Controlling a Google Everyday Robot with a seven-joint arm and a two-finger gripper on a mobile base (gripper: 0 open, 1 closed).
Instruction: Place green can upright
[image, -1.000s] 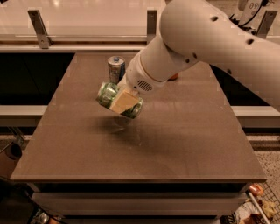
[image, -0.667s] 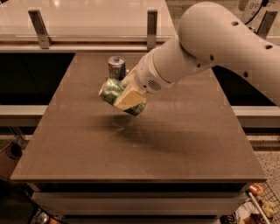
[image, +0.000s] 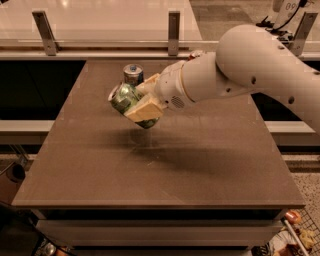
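Observation:
The green can has a pale green and white patterned body and a silver end facing left. It is tilted on its side, held in the air above the brown table, with its shadow below it. My gripper is shut on the green can, its tan fingers clamped across the body. The white arm reaches in from the right.
A slimmer silver-and-blue can stands upright on the table just behind the held can. A glass rail with metal posts runs along the table's far edge. Dark gaps lie left and right of the table.
The arm has lifted slightly and the wrist has turned, so the can's silver end now faces more upward. The can stays in the gripper.

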